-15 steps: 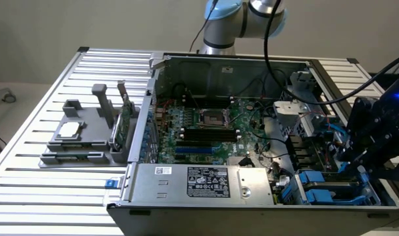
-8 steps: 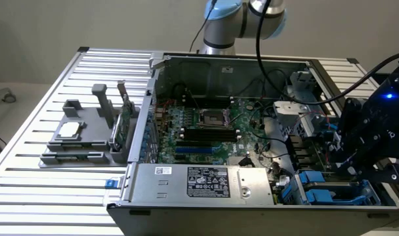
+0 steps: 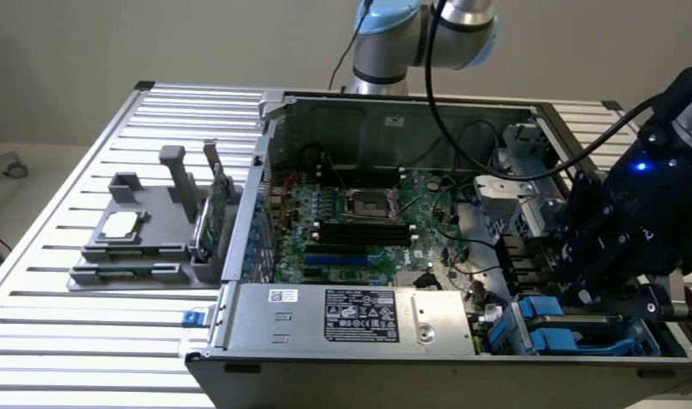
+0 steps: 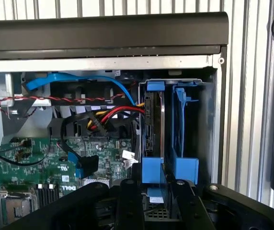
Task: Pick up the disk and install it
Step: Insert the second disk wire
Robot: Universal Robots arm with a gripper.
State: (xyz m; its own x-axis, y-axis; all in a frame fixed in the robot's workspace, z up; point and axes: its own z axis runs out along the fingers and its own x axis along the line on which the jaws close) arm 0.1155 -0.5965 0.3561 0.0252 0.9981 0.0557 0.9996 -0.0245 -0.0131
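The disk (image 4: 154,129) stands on edge in its blue carrier inside the drive bay at the corner of the open computer case (image 3: 323,362). My gripper (image 4: 155,184) is down over the near end of the disk, its black fingers (image 4: 130,196) on either side of the carrier's blue end and part open. A second blue carrier (image 4: 182,129) sits in the neighbouring slot, close beside the first one. In the exterior view the gripper (image 3: 602,294) hangs over that bay at the case's front corner on the exterior view's right, with blue carrier plastic (image 3: 550,332) below it.
Red, yellow and blue cables (image 4: 103,112) run beside the bay, above the green motherboard (image 3: 358,221). A silver power supply (image 3: 358,315) fills the case front. On the exterior view's left, a grey fixture (image 3: 130,247) on the slatted table (image 3: 50,324) holds a small silver chip and a green card.
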